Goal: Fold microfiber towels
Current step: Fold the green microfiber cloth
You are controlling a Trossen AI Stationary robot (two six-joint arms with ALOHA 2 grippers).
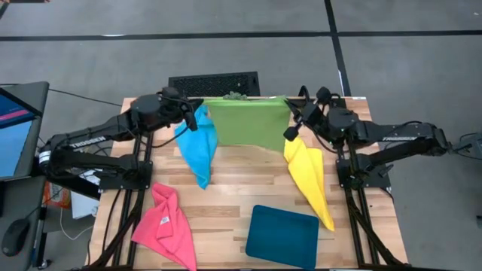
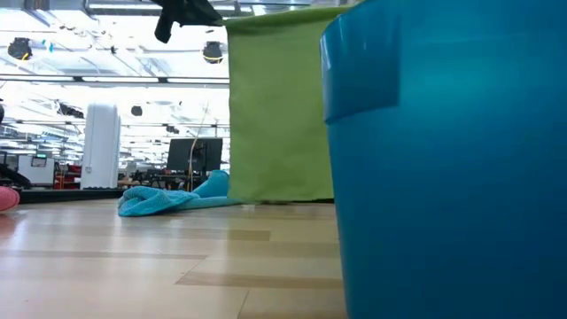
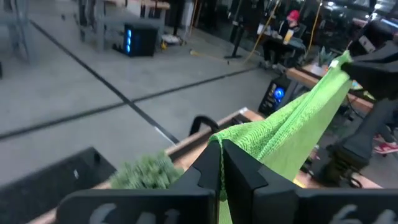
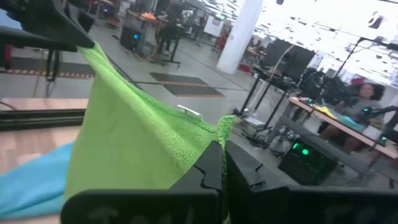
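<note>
together, the left gripper and right gripper pinch the lime green towel by its top corners, hanging stretched at upper centre of the high view.

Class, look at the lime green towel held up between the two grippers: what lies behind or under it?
The green towel hangs over the table's far edge. A spiky green plant peeks out past its top edge; the tabletop below it is covered.

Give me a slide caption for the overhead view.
Both hands, left and right, hold the green towel stretched above the table, with blue, yellow and pink towels waiting.
</note>
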